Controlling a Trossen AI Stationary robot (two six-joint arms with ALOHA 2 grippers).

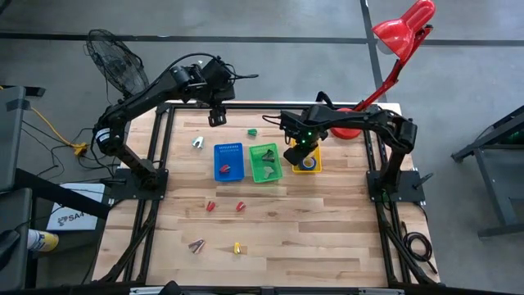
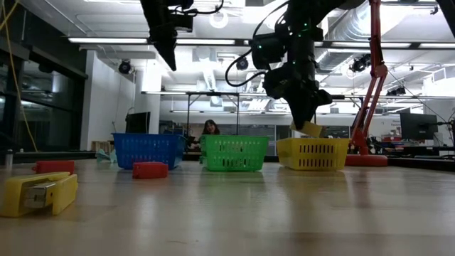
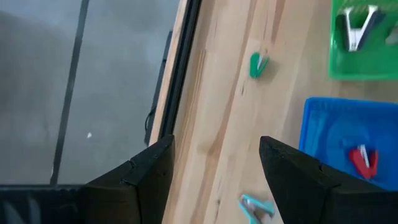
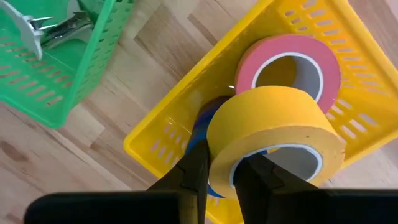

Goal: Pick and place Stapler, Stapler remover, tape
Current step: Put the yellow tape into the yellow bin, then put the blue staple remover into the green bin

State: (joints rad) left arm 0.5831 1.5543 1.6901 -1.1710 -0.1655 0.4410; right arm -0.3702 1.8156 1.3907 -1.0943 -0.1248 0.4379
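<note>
Right end effector [image 4: 217, 174], clamped on the yellow tape roll [image 4: 273, 134], hangs over the yellow bin [image 4: 155, 140], so placing is in hand: lower, then release.

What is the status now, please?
Right claw shut on yellow tape roll, above yellow bin. Left claw open, moving near far table edge. Nothing blocking.

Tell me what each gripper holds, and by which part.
Right gripper pinches the yellow tape roll through its wall. Left gripper is open, holding nothing.
</note>
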